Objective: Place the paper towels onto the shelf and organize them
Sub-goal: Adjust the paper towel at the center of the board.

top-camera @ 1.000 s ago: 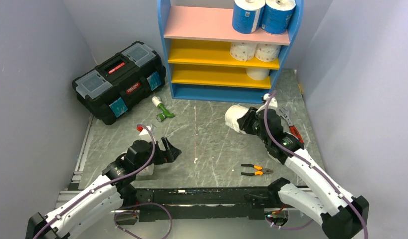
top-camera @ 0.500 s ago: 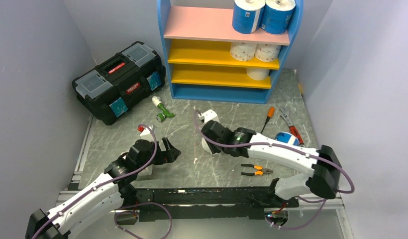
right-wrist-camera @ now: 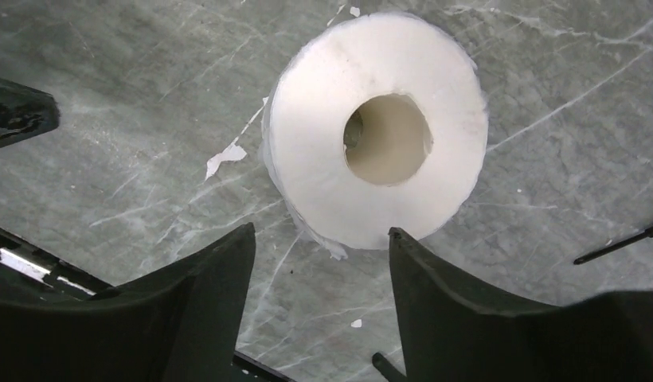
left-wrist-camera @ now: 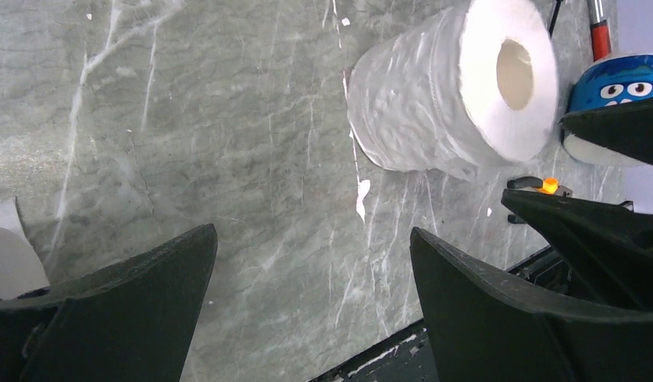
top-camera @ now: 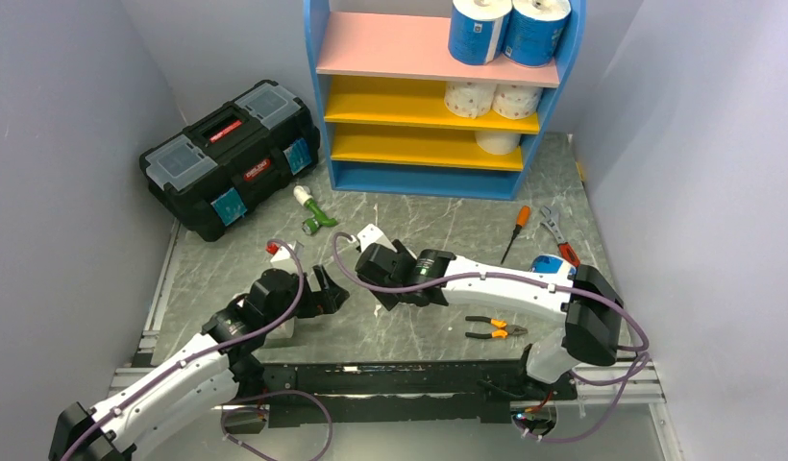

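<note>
A plain white paper towel roll [right-wrist-camera: 375,131] stands on end on the marble table, cardboard core facing up. My right gripper [right-wrist-camera: 322,231] hovers just above it, open, the roll beyond its fingertips and nothing between them. In the left wrist view the same roll [left-wrist-camera: 435,95] sits ahead and to the right of my open, empty left gripper [left-wrist-camera: 314,239]. From above, the right gripper [top-camera: 376,279] covers the roll, close to the left gripper [top-camera: 328,291]. The blue-framed shelf [top-camera: 318,96] holds two blue-wrapped rolls [top-camera: 480,29] on top, two dotted rolls [top-camera: 470,98] below, and one white roll [top-camera: 498,142] lowest.
A black toolbox [top-camera: 232,154] stands at the back left. Loose tools lie around: a green-handled tool [top-camera: 313,216], an orange screwdriver [top-camera: 517,226], a red-handled adjustable wrench, orange-handled pliers [top-camera: 496,328] and a blue round object [top-camera: 549,264]. Grey walls close in on both sides.
My right arm swung from just right of the table's middle to its centre with the white roll, then opened its jaws off it. The left arm stayed put.
</note>
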{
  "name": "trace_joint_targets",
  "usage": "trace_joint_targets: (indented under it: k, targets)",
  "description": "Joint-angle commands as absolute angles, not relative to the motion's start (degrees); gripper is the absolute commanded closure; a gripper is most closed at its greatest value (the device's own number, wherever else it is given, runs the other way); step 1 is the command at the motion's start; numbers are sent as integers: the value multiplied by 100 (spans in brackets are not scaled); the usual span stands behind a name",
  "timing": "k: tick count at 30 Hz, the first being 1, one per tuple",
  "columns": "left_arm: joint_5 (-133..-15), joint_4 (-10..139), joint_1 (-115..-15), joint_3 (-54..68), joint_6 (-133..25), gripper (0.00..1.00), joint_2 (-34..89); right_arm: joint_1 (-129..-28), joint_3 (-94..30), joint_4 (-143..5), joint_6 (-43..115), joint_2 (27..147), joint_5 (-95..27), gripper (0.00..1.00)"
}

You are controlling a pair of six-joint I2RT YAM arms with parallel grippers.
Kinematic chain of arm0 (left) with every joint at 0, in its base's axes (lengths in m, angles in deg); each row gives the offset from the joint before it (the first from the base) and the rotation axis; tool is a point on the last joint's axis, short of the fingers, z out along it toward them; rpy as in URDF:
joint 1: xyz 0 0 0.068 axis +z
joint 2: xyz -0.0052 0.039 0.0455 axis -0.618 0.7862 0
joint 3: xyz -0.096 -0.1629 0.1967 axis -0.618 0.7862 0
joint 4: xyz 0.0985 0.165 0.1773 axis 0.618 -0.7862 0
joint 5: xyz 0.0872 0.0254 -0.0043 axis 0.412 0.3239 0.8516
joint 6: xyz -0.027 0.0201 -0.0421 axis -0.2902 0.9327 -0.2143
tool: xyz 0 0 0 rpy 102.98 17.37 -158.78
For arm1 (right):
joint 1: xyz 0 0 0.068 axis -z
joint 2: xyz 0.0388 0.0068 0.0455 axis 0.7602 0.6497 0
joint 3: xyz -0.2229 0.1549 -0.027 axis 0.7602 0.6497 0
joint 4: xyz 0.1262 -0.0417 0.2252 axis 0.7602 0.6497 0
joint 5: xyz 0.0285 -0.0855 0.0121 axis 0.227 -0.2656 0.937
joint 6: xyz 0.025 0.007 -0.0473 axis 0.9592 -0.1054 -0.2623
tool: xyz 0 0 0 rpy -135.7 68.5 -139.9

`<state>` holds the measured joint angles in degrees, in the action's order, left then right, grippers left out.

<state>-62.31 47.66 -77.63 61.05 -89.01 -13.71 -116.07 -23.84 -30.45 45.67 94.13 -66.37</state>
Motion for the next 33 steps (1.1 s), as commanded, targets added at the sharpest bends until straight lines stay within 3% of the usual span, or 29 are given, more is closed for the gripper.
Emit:
trace_joint_targets:
  k: [1, 6, 11, 16, 18, 33]
  targets:
    - [-6129, 4744, -7778, 5907, -8810, 2, -1298, -11643, -2711, -2941, 4496, 9356, -6725, 33]
    - [-6110, 4733, -7780, 5859, -8787, 2, -1268, -11648, -2766, -2888, 4772, 9038, -7041, 26]
    - [-6010, 4669, -7778, 5647, -8698, 1, -1230, -11019, -1950, -3640, 5640, 7653, -7652, 24]
    - [-6111, 4752, -7770, 5345, -8577, 1, -1043, -8768, -257, -5024, 6735, 5990, -5543, 23]
    - [-6162, 4750, -7768, 5222, -8540, 1, -884, -8308, 180, -5430, 6937, 5736, -4960, 23]
    - [-6359, 4983, -7769, 5409, -8724, 1, -595, -8254, 372, -6648, 7405, 6996, -3453, 24]
